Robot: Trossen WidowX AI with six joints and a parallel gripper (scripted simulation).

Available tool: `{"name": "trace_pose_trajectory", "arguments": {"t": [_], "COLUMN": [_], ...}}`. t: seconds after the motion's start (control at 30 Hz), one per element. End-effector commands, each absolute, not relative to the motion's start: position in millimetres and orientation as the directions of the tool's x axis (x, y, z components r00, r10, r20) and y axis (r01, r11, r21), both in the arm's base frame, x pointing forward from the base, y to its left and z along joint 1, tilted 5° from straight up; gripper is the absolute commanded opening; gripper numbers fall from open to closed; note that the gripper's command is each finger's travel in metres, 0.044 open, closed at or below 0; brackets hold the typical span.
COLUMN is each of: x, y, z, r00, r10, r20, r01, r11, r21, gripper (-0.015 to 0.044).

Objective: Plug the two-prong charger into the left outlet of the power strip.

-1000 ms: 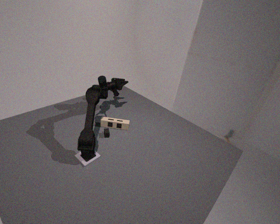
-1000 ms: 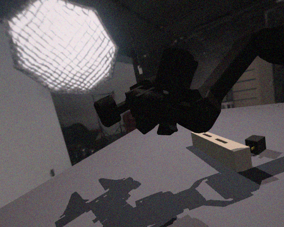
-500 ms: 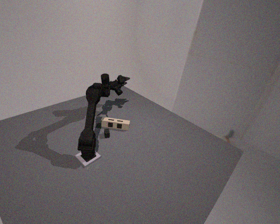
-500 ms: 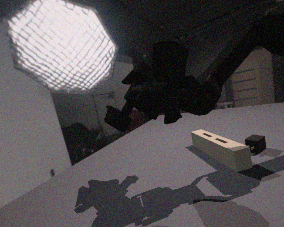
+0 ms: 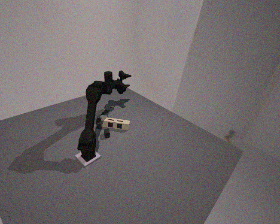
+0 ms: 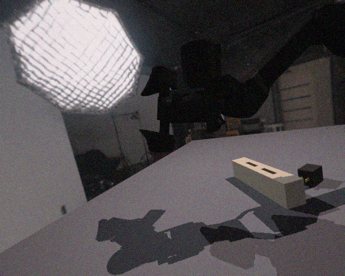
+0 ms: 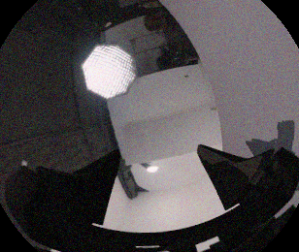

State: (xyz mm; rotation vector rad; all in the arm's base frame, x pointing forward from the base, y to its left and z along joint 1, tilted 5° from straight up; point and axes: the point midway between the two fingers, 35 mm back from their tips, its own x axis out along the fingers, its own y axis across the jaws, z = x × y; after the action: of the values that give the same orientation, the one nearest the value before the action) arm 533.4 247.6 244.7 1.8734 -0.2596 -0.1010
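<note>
The power strip (image 5: 124, 125) (image 6: 263, 184) is a cream block on the table, with two dark square outlets (image 5: 110, 124) (image 5: 119, 125) on its side facing the arm's base and two dark slots on top. The charger (image 5: 107, 133) (image 6: 310, 174) is a small black block standing on the table, apart from the strip on its outlet side. A gold prong (image 6: 307, 179) shows, pointing towards the strip; the second is not distinct. My gripper (image 5: 130, 80) (image 6: 141, 112) (image 7: 160, 151) is open and empty, high above the table and beyond the strip, pointing roughly level. The wrist view shows neither charger nor strip.
The arm's base stands on a pale plate (image 5: 98, 156) on the grey table (image 5: 159, 168) (image 6: 178, 184). The arm rises beside the charger and strip. Its shadows fall across the table near both. Pale walls stand beyond the table's far edges, and a bright lamp (image 6: 74, 53) (image 7: 109, 72) shows behind.
</note>
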Motion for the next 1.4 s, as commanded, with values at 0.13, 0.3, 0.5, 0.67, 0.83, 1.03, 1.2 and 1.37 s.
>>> {"name": "trace_pose_trajectory", "arguments": {"t": [0.13, 0.3, 0.5, 0.67, 0.83, 1.03, 1.2, 1.37], "x": [532, 529, 524, 518, 511, 499, 488, 474], "y": [239, 236, 230, 224, 216, 206, 198, 188], "z": [247, 239, 229, 218, 207, 192, 180, 167], "r00": [0.981, 0.986, 0.984, 0.975, 0.960, 0.931, 0.898, 0.857], "r10": [-0.194, -0.162, -0.128, -0.105, -0.085, -0.068, -0.056, -0.045], "r20": [0.012, -0.047, -0.124, -0.195, -0.268, -0.360, -0.437, -0.514], "r01": [-0.031, 0.059, 0.155, 0.221, 0.268, 0.296, 0.292, 0.262], "r11": [-0.098, 0.071, 0.270, 0.426, 0.569, 0.718, 0.818, 0.896], "r21": [0.995, 0.996, 0.950, 0.877, 0.777, 0.630, 0.495, 0.357], "gripper": [0.0440, 0.0440, 0.0440, 0.0440, 0.0440, 0.0440, 0.0440, 0.0440]}}
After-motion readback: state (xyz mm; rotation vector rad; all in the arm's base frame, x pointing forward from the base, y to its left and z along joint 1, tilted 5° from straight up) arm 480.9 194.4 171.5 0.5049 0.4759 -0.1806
